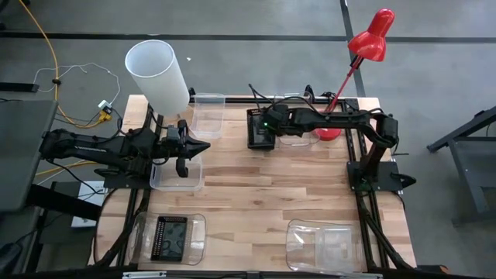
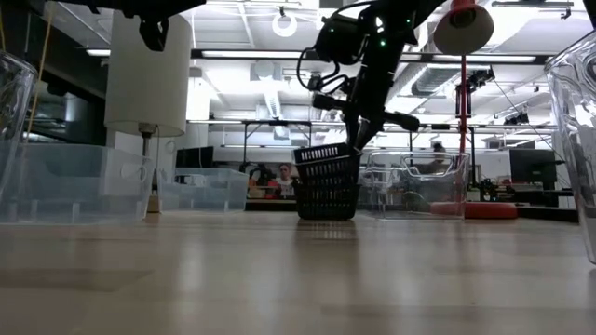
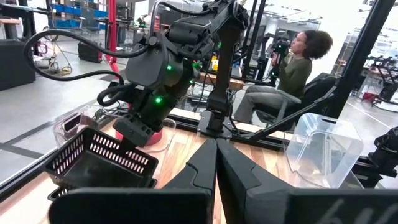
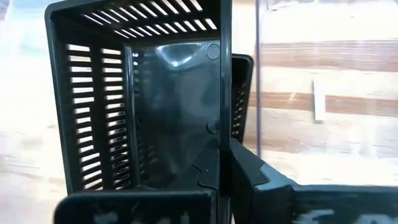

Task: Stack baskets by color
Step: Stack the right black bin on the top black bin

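Wooden table (image 1: 263, 194): centre planks bare, baskets ring the edges. Clear tubs at 5 o'clock (image 1: 325, 246) and 7 o'clock (image 1: 169, 239), the latter holding a black basket (image 1: 170, 237). Frosted bins at 9 (image 1: 177, 174) and 11 o'clock (image 1: 208, 115). Right gripper (image 1: 267, 124), jaws pinching the wall of a tilted black basket (image 2: 328, 181) at 12 o'clock. Left gripper (image 1: 198, 147), jaws pressed together, holds nothing.

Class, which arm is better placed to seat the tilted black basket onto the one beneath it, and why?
Right: its claw is shut on the tilted black basket's wall, above the lower black basket. The left claw hangs shut above a frosted bin.
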`<state>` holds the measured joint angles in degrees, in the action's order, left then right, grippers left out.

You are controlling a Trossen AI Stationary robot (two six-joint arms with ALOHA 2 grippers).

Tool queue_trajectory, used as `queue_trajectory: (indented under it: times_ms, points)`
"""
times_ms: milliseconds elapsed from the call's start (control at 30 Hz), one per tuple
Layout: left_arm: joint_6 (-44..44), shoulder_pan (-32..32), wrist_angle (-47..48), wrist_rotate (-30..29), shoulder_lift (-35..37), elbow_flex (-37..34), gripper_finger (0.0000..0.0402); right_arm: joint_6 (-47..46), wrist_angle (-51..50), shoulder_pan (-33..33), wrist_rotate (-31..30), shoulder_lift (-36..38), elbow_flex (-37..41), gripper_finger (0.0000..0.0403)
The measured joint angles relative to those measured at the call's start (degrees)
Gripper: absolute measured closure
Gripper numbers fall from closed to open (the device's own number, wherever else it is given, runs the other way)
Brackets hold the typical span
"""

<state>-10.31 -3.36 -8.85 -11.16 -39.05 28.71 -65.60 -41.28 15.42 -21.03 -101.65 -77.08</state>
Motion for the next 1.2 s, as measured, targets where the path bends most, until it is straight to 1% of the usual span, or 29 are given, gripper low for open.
queue_trajectory:
  times_ms: [233, 333, 400, 567, 767, 867, 1000, 1100, 1200]
  points:
    - [0.00, 0.00, -0.01, -0.05, 0.00, 0.01, 0.0401, -0.04, 0.33, 0.35, 0.67, -0.33, 0.00, 0.0403]
    - [0.00, 0.00, -0.05, -0.13, 0.00, 0.02, 0.0401, -0.12, 0.75, 0.46, 2.15, -1.61, 0.04, 0.0403]
    - [0.00, 0.00, -0.03, -0.20, 0.00, 0.04, 0.0401, -0.11, 2.49, 0.48, 3.29, -2.47, 0.07, 0.0403]
    - [-0.04, 0.00, -0.12, -0.20, 0.00, 0.04, 0.0401, -1.42, 6.01, 0.47, 2.92, -2.69, 0.09, 0.0403]
    - [-0.17, 0.00, -0.10, -0.19, 0.00, 0.04, 0.0401, -1.19, 6.25, 1.09, 4.98, -2.69, 0.09, 0.0403]
    - [-0.15, 0.00, -0.10, -0.18, 0.00, 0.04, 0.0401, -1.63, 6.26, 1.13, 5.05, -2.69, 0.09, 0.0403]
    - [-0.09, 0.00, -0.10, -0.18, 0.00, 0.04, 0.0401, -4.13, 5.97, 1.09, 5.27, -2.69, 0.09, 0.0402]
    - [-0.08, 0.00, -0.10, -0.18, 0.00, 0.04, 0.0401, -4.89, 5.88, 1.09, 5.43, -2.69, 0.09, 0.0389]
    - [-0.09, 0.00, -0.06, -0.18, 0.00, 0.04, 0.0401, -4.90, 5.86, 1.09, 5.43, -2.69, 0.09, 0.0356]
